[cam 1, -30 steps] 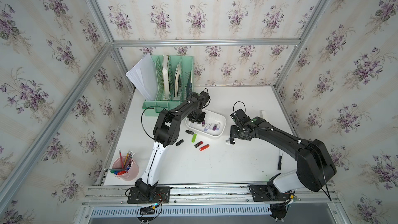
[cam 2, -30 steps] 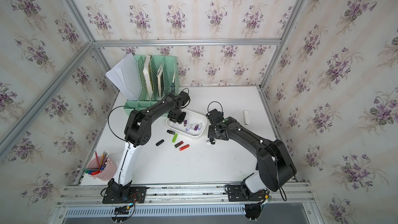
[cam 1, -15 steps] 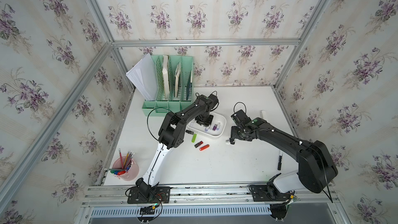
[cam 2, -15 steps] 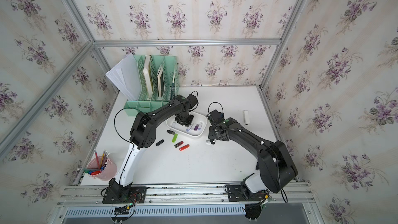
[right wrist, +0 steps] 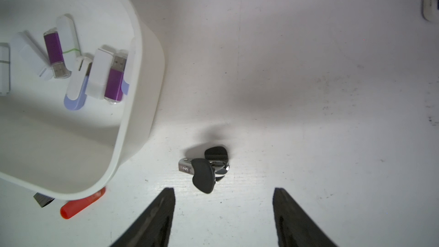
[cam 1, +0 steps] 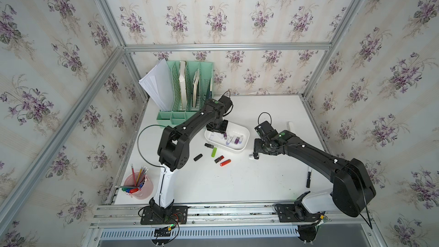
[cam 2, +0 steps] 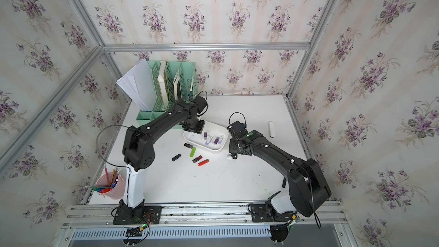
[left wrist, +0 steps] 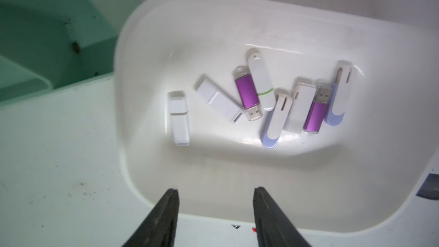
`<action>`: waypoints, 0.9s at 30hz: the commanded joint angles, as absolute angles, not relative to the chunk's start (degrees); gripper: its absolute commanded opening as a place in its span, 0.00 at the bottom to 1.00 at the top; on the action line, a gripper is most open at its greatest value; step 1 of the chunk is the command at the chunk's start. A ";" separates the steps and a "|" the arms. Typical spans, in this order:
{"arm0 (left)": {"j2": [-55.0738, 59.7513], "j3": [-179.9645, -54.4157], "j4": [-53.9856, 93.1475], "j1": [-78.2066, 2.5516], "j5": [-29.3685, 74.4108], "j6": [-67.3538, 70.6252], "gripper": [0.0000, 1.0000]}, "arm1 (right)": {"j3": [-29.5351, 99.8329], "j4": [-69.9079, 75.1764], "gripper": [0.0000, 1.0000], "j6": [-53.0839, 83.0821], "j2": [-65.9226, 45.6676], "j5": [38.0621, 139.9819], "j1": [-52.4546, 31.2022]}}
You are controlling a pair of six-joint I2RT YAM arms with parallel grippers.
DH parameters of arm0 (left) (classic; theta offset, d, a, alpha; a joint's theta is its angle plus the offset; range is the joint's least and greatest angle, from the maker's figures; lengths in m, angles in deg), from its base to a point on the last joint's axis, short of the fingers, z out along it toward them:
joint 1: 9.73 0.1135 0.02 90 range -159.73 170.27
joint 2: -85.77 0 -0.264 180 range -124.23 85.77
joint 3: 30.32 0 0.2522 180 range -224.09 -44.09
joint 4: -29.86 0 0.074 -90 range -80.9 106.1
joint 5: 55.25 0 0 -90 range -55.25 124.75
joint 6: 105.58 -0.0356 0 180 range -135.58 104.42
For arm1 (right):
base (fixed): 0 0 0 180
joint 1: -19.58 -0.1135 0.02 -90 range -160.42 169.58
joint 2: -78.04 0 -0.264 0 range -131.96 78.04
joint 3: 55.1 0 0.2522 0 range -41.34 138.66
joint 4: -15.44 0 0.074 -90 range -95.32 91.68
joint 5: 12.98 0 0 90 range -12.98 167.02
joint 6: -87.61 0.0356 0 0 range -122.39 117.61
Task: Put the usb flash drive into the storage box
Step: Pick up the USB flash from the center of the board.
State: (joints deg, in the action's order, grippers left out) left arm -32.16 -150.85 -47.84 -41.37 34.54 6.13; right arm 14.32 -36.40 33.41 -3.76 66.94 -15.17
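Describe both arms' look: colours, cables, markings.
The left arm and right arm match. Each has matte black links, one white link nearest the base, small white dots at the joints, a green light near the wrist and a looping black cable. The fingers are dark, tapered wedges.

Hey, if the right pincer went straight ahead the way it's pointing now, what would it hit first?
Most likely the black-and-silver swivel flash drive, lying on the table just ahead of the right pincer, whose jaws stand open. Depth is unclear, so the tips may touch the table first.
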 commanded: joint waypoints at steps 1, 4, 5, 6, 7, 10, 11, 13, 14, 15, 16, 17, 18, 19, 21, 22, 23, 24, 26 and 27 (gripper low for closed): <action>-22.85 -139.13 -43.99 -38.83 32.87 4.32 0.66 | 14.39 -37.26 0.71 34.65 -3.11 66.21 -16.30; -15.21 -126.52 -39.23 -36.91 31.32 2.01 0.69 | 14.20 -37.27 0.71 35.13 -2.56 66.14 -17.18; -13.79 -123.72 -38.49 -36.73 31.48 1.52 0.70 | 14.18 -37.34 0.71 35.22 -2.56 66.09 -17.38; -12.56 -121.03 -37.77 -36.57 31.38 1.15 0.71 | 14.20 -37.28 0.71 35.33 -2.55 66.11 -17.59; -11.80 -118.83 -36.95 -36.49 30.94 1.03 0.72 | 14.28 -37.32 0.71 35.32 -2.69 66.16 -17.79; -10.43 -112.38 -32.70 -36.24 29.77 1.12 0.71 | 14.94 -37.47 0.71 35.45 -3.40 66.04 -18.67; -10.38 -110.73 -31.45 -36.13 29.70 1.30 0.71 | 15.23 -37.65 0.71 35.54 -3.63 66.02 -19.14; -10.86 -108.74 -29.43 -35.86 29.83 1.33 0.70 | 15.61 -37.77 0.71 35.61 -4.10 66.08 -20.11; -11.27 -108.28 -28.83 -35.72 29.95 1.09 0.70 | 15.63 -37.61 0.71 35.66 -4.16 66.24 -20.44; -11.81 -108.10 -28.43 -35.66 30.44 0.81 0.70 | 15.61 -37.67 0.71 35.76 -4.46 66.22 -20.75; -12.28 -107.90 -27.93 -35.44 30.70 0.45 0.69 | 15.55 -37.70 0.71 35.94 -4.62 66.32 -21.08; -12.74 -107.79 -27.48 -35.27 30.67 0.01 0.69 | 15.48 -37.72 0.71 35.94 -4.71 66.36 -21.24; -13.26 -107.75 -27.34 -35.01 30.75 -0.27 0.68 | 15.43 -37.69 0.71 36.11 -4.84 66.33 -21.47; -13.74 -107.75 -27.22 -34.71 30.81 -0.62 0.67 | 15.34 -37.74 0.71 36.19 -5.00 66.35 -21.55; -14.50 -107.71 -27.01 -34.36 31.22 -1.07 0.65 | 15.09 -37.63 0.71 36.51 -5.11 66.38 -21.82; -14.73 -107.63 -26.81 -34.16 31.41 -1.38 0.64 | 15.00 -37.41 0.71 36.62 -5.19 66.50 -21.99; -15.06 -107.54 -26.58 -33.90 31.46 -1.72 0.64 | 15.00 -37.21 0.71 36.74 -5.32 66.72 -22.23; -15.42 -107.62 -26.61 -33.66 31.36 -1.90 0.63 | 15.00 -37.09 0.71 36.75 -5.44 66.81 -22.49; -16.04 -107.63 -26.66 -33.35 31.65 -2.27 0.62 | 15.17 -36.73 0.71 36.84 -5.92 67.32 -23.25; -16.18 -107.56 -26.71 -33.28 31.76 -2.27 0.61 | 15.30 -36.47 0.70 36.95 -6.37 67.44 -23.77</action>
State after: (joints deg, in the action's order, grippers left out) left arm -15.72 -107.59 -27.04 -33.48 30.74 -0.89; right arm 15.02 -37.10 36.25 -5.73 67.22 -22.97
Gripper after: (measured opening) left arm 0.619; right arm 0.705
